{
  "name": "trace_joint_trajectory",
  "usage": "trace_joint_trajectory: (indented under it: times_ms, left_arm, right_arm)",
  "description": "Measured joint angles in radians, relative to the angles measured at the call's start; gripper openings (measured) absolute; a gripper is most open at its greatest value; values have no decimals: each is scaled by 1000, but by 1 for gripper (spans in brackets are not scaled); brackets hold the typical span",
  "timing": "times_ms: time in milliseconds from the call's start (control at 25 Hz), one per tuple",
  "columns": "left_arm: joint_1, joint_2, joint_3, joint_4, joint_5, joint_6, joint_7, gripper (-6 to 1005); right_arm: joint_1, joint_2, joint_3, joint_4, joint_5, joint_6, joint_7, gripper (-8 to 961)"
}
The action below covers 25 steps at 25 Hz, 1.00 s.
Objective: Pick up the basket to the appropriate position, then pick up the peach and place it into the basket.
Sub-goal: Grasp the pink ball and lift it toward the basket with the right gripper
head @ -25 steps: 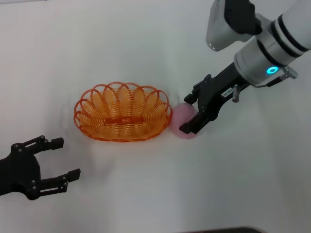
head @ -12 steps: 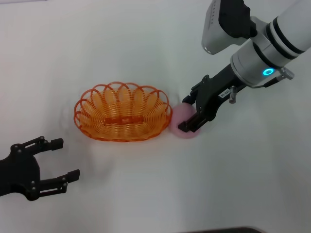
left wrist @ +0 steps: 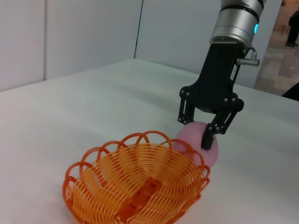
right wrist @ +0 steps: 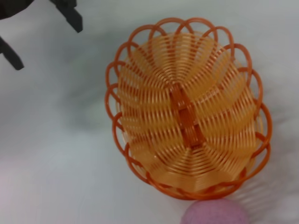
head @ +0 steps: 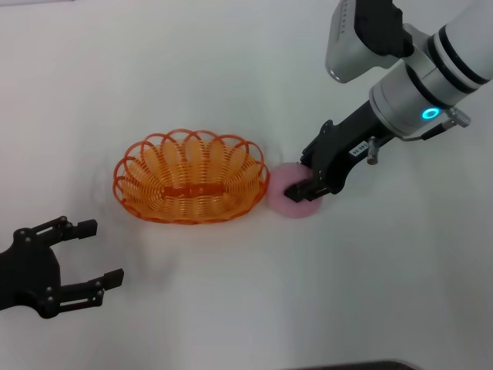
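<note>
The orange basket (head: 192, 183) sits empty on the white table, left of centre; it fills the right wrist view (right wrist: 187, 107) and shows low in the left wrist view (left wrist: 140, 186). The pink peach (head: 283, 203) rests on the table against the basket's right end. My right gripper (head: 302, 181) comes down on it from the right, with a finger on each side of the fruit (left wrist: 212, 156). A sliver of the peach (right wrist: 215, 213) is in the right wrist view. My left gripper (head: 102, 250) is open at the near left, holding nothing.
The white table (head: 231, 77) stretches bare around the basket. The right arm's grey forearm (head: 416, 85) hangs over the far right. The left gripper's dark fingers (right wrist: 70, 16) show beyond the basket in the right wrist view.
The right gripper's fingers have narrowed from wide apart onto the peach. The basket has shifted slightly left. The left arm has barely moved.
</note>
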Motion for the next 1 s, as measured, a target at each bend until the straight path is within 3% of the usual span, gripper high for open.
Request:
trace_joint_trajectory:
  times_ms: [120, 520, 760, 1000]
  left_arm:
    - [0, 0, 0, 0, 0, 1, -6, 860]
    - [-2, -1, 0, 0, 1, 3, -14, 860]
    - [-3, -1, 0, 0, 1, 3, -14, 860]
    - [-5, -1, 0, 0, 1, 4, -15, 860]
  right_arm:
    - [-1, -2, 0, -17, -3, -25, 4, 346]
    - [-19, -5, 20, -96, -41, -167, 25, 349]
    - [-12, -5, 100, -113, -34, -266, -14, 350]
    - [-10, -4, 128, -114, -12, -281, -34, 352]
